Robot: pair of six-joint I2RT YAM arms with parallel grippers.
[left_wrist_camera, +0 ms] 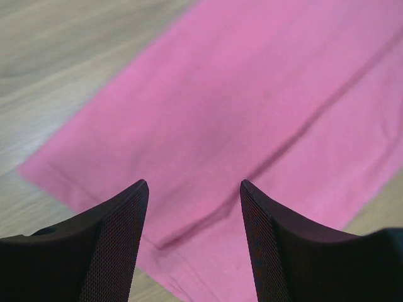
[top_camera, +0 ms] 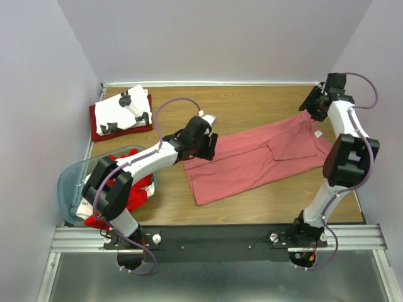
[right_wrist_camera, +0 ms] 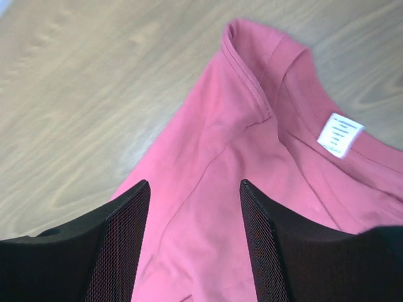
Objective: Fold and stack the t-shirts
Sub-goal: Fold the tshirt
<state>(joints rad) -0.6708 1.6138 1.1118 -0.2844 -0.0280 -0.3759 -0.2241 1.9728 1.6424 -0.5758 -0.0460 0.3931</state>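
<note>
Mesh-faced left hand [left_wrist_camera: 194, 184] over smooth pink t-shirt [left_wrist_camera: 252, 107]

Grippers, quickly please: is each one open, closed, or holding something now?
Left gripper: open, empty, over the salmon-pink t-shirt.
Right gripper: open, empty, over the collar of that shirt.

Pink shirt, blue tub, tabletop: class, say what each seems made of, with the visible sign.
Pink shirt: soft matte cloth, probably cotton knit; it creases and has stitched collar seams. Blue tub: translucent plastic, faintly glossy; its thin wall lets light through. Tabletop: wood or wood-look laminate, smooth; whether the grain is real or printed cannot be told.
</note>
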